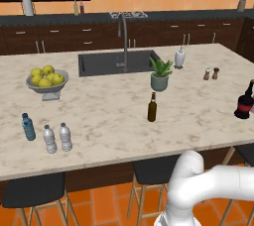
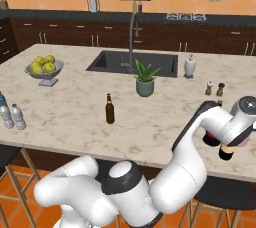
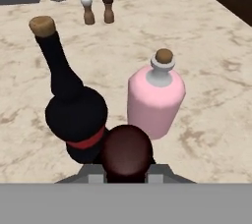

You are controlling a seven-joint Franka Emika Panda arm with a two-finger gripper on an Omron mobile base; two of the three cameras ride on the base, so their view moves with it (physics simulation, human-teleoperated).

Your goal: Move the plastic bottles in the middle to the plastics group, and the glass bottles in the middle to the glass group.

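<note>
- A marbled stone bench (image 1: 114, 106) is seen in a kitchen of dark cabinets.
- The jaws are clamped on the dark-capped wine bottle (image 2: 227, 150); its yellow-tan label is seen from the right base.
- Just beyond them stand a round, matte black, red-banded bottle (image 3: 74, 115) and a pink corked flask (image 3: 155, 98).
- The slim brown-olive bottle (image 1: 152, 107) and three small water bottles (image 1: 49, 138) are set far off.

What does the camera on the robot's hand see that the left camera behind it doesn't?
Hand view alone: a pink bottle with a cork beside the round black bottle, and the dark red top of a bottle close up at the gripper. Left base view alone: the fruit bowl, three small water bottles, the slim brown bottle. Both: the red-banded black bottle and the two shakers.
</note>
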